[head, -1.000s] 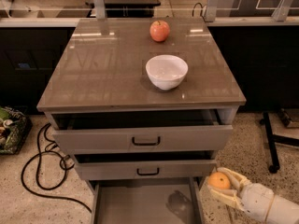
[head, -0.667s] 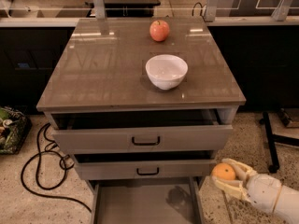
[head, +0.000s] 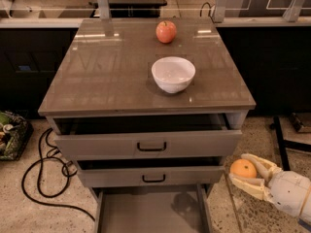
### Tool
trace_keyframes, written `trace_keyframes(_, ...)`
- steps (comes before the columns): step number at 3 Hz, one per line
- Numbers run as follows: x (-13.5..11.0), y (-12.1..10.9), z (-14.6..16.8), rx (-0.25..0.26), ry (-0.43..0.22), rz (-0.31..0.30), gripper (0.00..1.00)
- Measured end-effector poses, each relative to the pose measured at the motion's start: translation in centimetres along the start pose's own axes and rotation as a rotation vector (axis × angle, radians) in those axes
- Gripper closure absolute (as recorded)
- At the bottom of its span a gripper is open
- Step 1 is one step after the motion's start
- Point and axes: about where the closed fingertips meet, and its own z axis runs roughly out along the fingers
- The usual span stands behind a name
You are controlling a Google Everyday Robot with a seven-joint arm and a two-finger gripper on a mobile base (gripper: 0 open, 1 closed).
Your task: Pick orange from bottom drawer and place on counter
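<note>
Gripper (head: pixel 238 172) at lower right, right of the cabinet and outside it, about level with the middle drawer (head: pixel 184 175) front. Its pale fingers (head: pixel 249 187) pinch the orange (head: pixel 243 169), one finger above and behind it, the other below. The orange is held in the air over the speckled floor (head: pixel 29 212), beside the cabinet's right edge, not in any drawer and not on the desk (head: pixel 107 76).

Bottom drawer (head: pixel 146 212) is pulled out toward the camera, its flat grey floor showing with a dark shadow on the right part. Middle drawer is slightly out and has a black handle. Top drawer (head: pixel 194 142) is out a bit more, with a dark gap under the desk edge.

On the desk, a white bowl (head: pixel 173 74) stands upright near front centre. A reddish apple (head: pixel 166 31) sits behind it near the back edge, apart from the bowl. Black cables (head: pixel 43 178) loop on the floor left of the cabinet.
</note>
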Motion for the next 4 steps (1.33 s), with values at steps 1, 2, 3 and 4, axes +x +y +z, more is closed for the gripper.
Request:
trace_keyframes(1,-0.8,-0.4,0.5,-0.01,-0.005,0.021,1.0)
trace_keyframes(2,-4.2,-1.5,0.0,0.007,-0.017,0.037,1.0)
trace_keyframes(3,-8.0,-2.8,-1.1,0.036,-0.014,0.035,1.0)
trace_keyframes(4,-11.5,-3.9,-2.3,0.061,-0.007,0.031,1.0)
